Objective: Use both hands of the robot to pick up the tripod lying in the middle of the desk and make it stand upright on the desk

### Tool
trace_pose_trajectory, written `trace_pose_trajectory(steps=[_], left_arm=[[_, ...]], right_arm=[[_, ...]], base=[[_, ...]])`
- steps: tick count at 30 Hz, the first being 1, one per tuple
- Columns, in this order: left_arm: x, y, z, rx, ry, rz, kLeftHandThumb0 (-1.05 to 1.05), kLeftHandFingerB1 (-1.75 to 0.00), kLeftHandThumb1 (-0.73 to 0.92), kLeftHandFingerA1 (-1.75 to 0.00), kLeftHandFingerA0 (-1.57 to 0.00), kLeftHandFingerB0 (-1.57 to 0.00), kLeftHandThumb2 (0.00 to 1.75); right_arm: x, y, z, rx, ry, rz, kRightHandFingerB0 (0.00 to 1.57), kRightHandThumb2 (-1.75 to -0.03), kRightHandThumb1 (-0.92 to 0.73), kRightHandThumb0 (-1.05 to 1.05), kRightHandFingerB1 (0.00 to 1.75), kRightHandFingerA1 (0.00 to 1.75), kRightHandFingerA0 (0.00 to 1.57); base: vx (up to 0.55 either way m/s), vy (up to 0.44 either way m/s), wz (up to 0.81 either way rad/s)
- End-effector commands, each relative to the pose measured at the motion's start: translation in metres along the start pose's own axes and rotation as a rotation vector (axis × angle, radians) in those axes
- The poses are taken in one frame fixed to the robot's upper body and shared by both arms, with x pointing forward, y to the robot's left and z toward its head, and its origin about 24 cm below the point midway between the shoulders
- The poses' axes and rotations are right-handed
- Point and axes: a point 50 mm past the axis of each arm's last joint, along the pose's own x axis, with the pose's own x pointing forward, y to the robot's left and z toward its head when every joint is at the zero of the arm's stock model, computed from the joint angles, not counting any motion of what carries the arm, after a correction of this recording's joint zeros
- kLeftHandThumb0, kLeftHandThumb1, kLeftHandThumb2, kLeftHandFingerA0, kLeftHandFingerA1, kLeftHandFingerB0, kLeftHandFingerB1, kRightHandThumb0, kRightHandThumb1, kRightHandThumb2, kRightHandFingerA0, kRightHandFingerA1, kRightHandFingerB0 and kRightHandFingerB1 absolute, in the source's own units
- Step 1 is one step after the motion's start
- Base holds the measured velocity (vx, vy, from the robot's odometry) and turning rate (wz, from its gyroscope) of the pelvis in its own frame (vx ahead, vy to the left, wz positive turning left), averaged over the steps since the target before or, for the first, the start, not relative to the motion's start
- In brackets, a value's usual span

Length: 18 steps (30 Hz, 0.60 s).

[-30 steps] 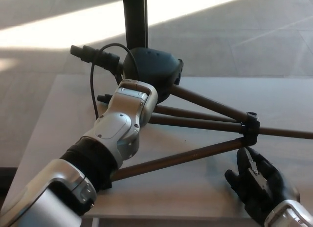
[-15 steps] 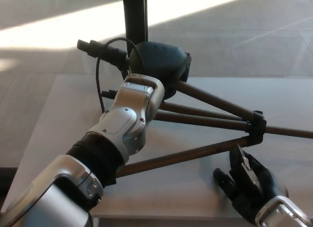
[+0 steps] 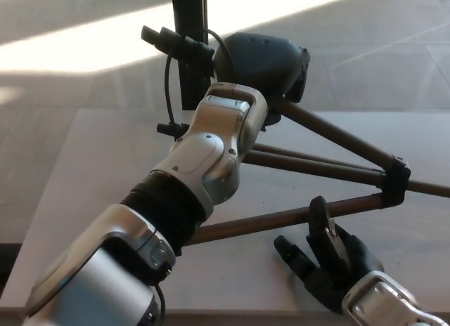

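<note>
No readable text, labels or numbers; view perhaps too coarse.

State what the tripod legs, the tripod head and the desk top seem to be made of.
Tripod legs: thin brown tubes with a dull sheen, probably metal or carbon fibre; the black collar joining them looks like plastic.
Tripod head: black, matte, rounded casing, likely plastic or rubber-coated.
Desk: pale grey-beige, smooth and matte, probably laminate or painted board.
</note>
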Motion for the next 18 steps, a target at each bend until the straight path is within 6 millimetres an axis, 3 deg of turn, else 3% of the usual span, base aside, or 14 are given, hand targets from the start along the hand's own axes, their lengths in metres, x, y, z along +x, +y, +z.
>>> trace_pose_trajectory(steps=[1, 3, 5, 7, 9, 10, 11, 12, 13, 14, 15, 16, 17, 18], left_arm=[[0.004, 0.027, 0.002, -0.033, 0.000, 0.090, -0.28, -0.93, 0.65, -1.33, -0.91, -0.84, 0.71], [0.002, 0.022, -0.001, -0.035, 0.002, 0.082, -0.24, -0.90, 0.66, -1.21, -0.92, -0.83, 0.75], [0.001, 0.020, -0.003, -0.039, 0.001, 0.083, -0.24, -0.90, 0.66, -1.21, -0.92, -0.83, 0.75], [-0.003, 0.015, -0.006, -0.042, -0.001, 0.091, -0.24, -1.00, 0.64, -1.39, -0.90, -0.81, 0.72], [-0.003, 0.015, -0.007, -0.047, -0.001, 0.092, -0.24, -1.00, 0.64, -1.39, -0.90, -0.81, 0.72], [-0.004, 0.012, -0.009, -0.025, 0.004, 0.061, -0.27, -1.02, 0.68, -1.46, -0.87, -0.77, 0.73], [-0.005, 0.009, -0.010, -0.014, 0.019, 0.044, -0.29, -0.88, 0.73, -1.31, -0.84, -0.76, 0.68], [-0.007, 0.007, -0.010, -0.008, 0.017, 0.048, -0.31, -0.91, 0.74, -1.38, -0.85, -0.77, 0.68], [-0.008, 0.005, -0.010, -0.004, 0.018, 0.046, -0.30, -0.96, 0.74, -1.50, -0.84, -0.77, 0.67], [-0.010, 0.002, -0.012, -0.006, 0.012, 0.068, -0.32, -0.89, 0.76, -1.50, -0.81, -0.76, 0.67], [-0.011, 0.003, -0.013, -0.005, 0.014, 0.069, -0.32, -0.89, 0.76, -1.50, -0.81, -0.76, 0.67], [-0.013, -0.002, -0.015, -0.032, 0.013, 0.074, -0.33, -0.81, 0.77, -1.51, -0.82, -0.76, 0.68], [-0.014, -0.005, -0.016, -0.032, 0.015, 0.073, -0.31, -0.84, 0.76, -1.58, -0.83, -0.76, 0.71], [-0.014, -0.006, -0.016, -0.028, 0.021, 0.066, -0.31, -0.90, 0.77, -1.63, -0.84, -0.76, 0.70]], right_arm=[[0.022, 0.015, -0.015, 0.188, 0.013, 0.009, 0.05, -0.88, -0.50, -0.87, 0.34, 0.35, 0.00], [0.026, 0.017, -0.008, 0.202, -0.019, 0.008, 0.03, -0.74, -0.43, -0.85, 0.47, 0.28, 0.00], [0.029, 0.019, 0.001, 0.228, -0.050, 0.007, 0.03, -0.74, -0.43, -0.85, 0.47, 0.28, 0.00], [0.033, 0.025, 0.018, 0.200, -0.089, 0.023, 0.05, -0.90, -0.47, -0.83, 0.18, 0.35, 0.00], [0.035, 0.026, 0.021, 0.205, -0.097, 0.022, 0.05, -0.90, -0.47, -0.83, 0.18, 0.35, 0.00], [0.035, 0.032, 0.034, 0.196, -0.132, 0.018, 0.00, -0.60, -0.58, -0.84, 0.17, 0.23, 0.00], [0.032, 0.037, 0.047, 0.166, -0.158, 0.024, 0.00, -0.90, -0.56, -0.99, 0.05, 0.34, 0.00], [0.031, 0.040, 0.053, 0.129, -0.171, 0.041, 0.00, -0.92, -0.57, -0.95, 0.11, 0.41, 0.00], [0.029, 0.042, 0.060, 0.103, -0.210, 0.038, 0.00, -0.95, -0.52, -0.69, 0.31, 0.61, 0.02], [0.027, 0.047, 0.066, 0.127, -0.284, 0.020, 0.05, -0.63, -0.75, -0.54, 0.43, 0.74, 0.17], [0.028, 0.047, 0.066, 0.126, -0.283, 0.020, 0.05, -0.63, -0.75, -0.54, 0.43, 0.74, 0.17], [0.023, 0.051, 0.074, 0.137, -0.400, -0.051, 0.31, -0.63, -0.78, -0.33, 0.54, 0.78, 0.49], [0.020, 0.052, 0.079, 0.112, -0.448, -0.088, 0.45, -0.70, -0.78, -0.24, 0.71, 0.89, 0.65], [0.018, 0.053, 0.081, 0.105, -0.473, -0.085, 0.58, -0.72, -0.82, -0.25, 0.95, 1.56, 0.78]], base=[[0.00, 0.000, 0.00], [0.00, 0.000, 0.00], [0.00, 0.000, 0.00], [0.00, 0.000, 0.00], [0.00, 0.000, 0.00], [0.00, 0.000, 0.00], [0.00, 0.000, 0.00], [0.00, 0.000, 0.00], [0.00, 0.000, 0.00], [0.00, 0.000, 0.00], [0.00, 0.000, 0.00], [0.00, 0.000, 0.00], [0.00, 0.000, 0.00], [0.00, 0.000, 0.00]])
